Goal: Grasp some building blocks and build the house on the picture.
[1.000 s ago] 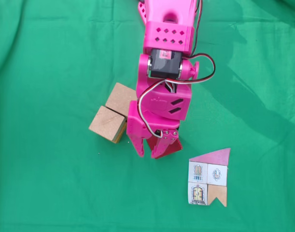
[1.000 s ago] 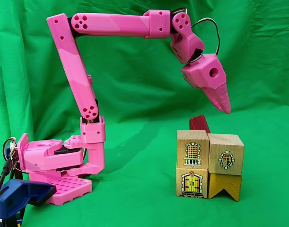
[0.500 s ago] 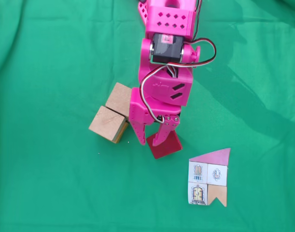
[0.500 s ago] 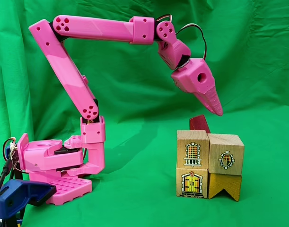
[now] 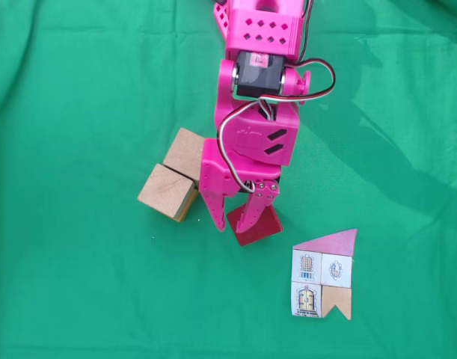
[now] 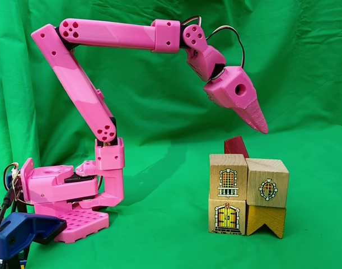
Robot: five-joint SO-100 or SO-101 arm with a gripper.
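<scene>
Pink jaws (image 5: 232, 224) partly open and empty above dark red block (image 5: 256, 226), two tan blocks (image 5: 167, 192) stacked beside, paper house picture (image 5: 324, 275) on green cloth (image 5: 78, 90)

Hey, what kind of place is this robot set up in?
Probably a hobby or home demo setup: green cloth draped as floor and backdrop, a pink arm that looks 3D-printed, and toy wooden blocks stacked like a house.
</scene>
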